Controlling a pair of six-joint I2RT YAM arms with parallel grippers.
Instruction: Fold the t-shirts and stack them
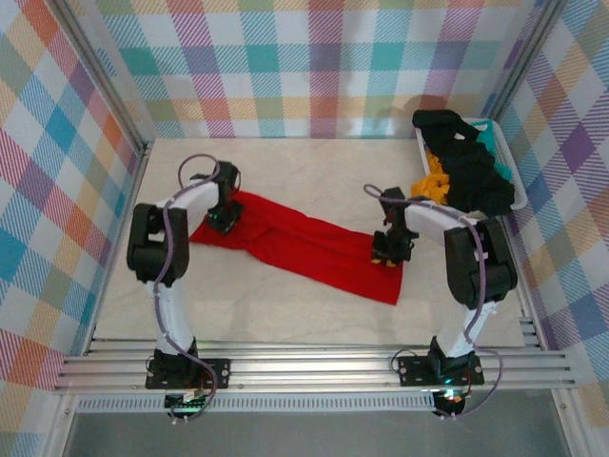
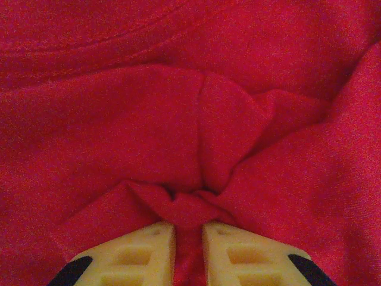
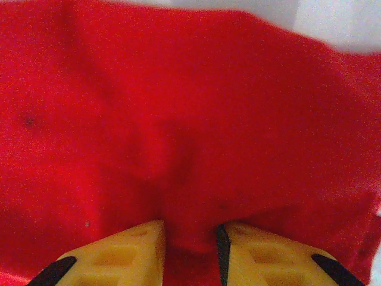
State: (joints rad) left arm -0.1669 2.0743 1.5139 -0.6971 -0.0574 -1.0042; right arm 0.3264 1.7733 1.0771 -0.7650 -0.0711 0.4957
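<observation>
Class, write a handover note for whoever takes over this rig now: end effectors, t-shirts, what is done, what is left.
Left end effector: shut on a pinch of the red t-shirt, at its left end.
Right end effector: shut on the same shirt, near its right end.
The shirt lies stretched across the table; black shirt and orange-yellow shirt are in the basket.
Done: nothing stacked.
Left: fold the red one, then the others, and stack.

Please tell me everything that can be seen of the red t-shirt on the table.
The plain bright red soft cloth t-shirt lies flat as a long band slanting across the pale tabletop. Its cloth looks matte and creased. The left claw pinches a bunched fold at its left end, beside a stitched seam; the right claw grips cloth near its right end.
</observation>
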